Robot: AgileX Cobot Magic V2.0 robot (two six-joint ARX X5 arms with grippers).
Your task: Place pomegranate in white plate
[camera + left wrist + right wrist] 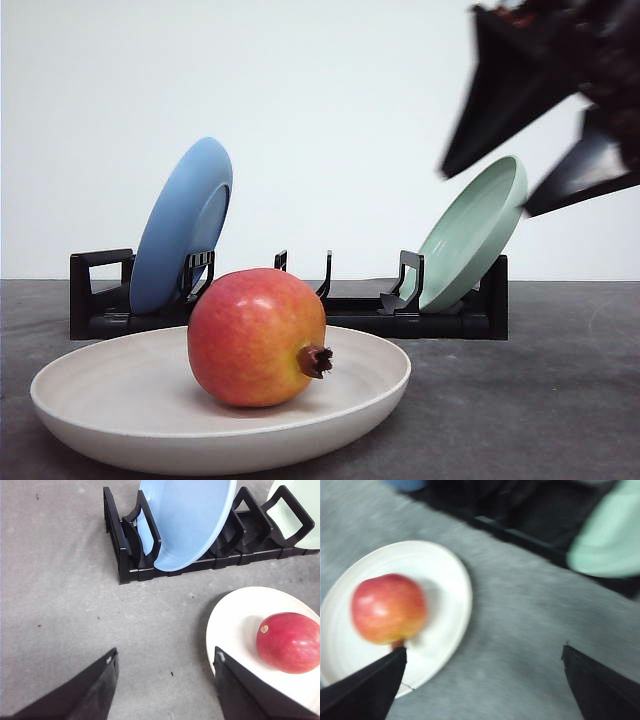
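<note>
The pomegranate [255, 335], red with a yellow-orange blush and a dark crown tip pointing right, rests inside the white plate [110, 385] at the front of the table. Nothing holds it. My right gripper [487, 190] hangs open and motion-blurred high at the upper right, well clear of the fruit. In the right wrist view the pomegranate [389, 607] lies on the white plate [445, 580] beyond the open right gripper [484, 649]. My left gripper [166, 652] is open over bare table, beside the white plate [240, 615] holding the pomegranate [290, 642].
A black dish rack [300, 315] stands behind the plate. A blue plate [185, 225] leans in its left slots and a pale green plate [475, 230] in its right. The grey tabletop [60, 605] lies in front of the rack's left end.
</note>
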